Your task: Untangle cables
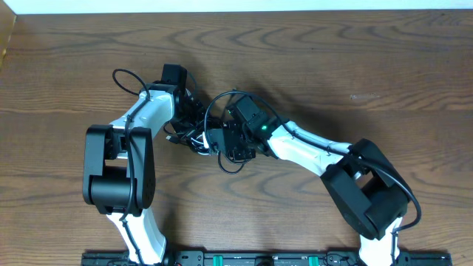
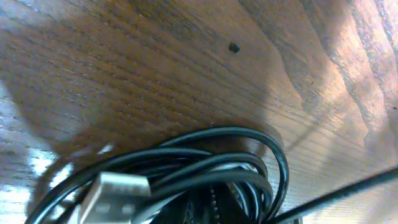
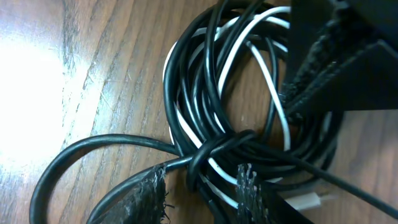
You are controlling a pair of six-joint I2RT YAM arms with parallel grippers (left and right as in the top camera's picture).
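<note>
Item: cables (image 1: 201,139), two black cords and one white cord (image 3: 273,93) wound in one tangled coil, lying mid-desk (image 1: 355,66) between the two arms; one black strand is looped tightly round the bundle, and a silver USB plug (image 2: 115,190) lies on the black loops. Left gripper (image 1: 189,124): clenched at the coil's edge, though whether a cord is caught in it cannot be told. Right gripper (image 3: 200,193): fingertips (image 3: 249,193) parted and astride the knotted strands, not visibly pressing them
</note>
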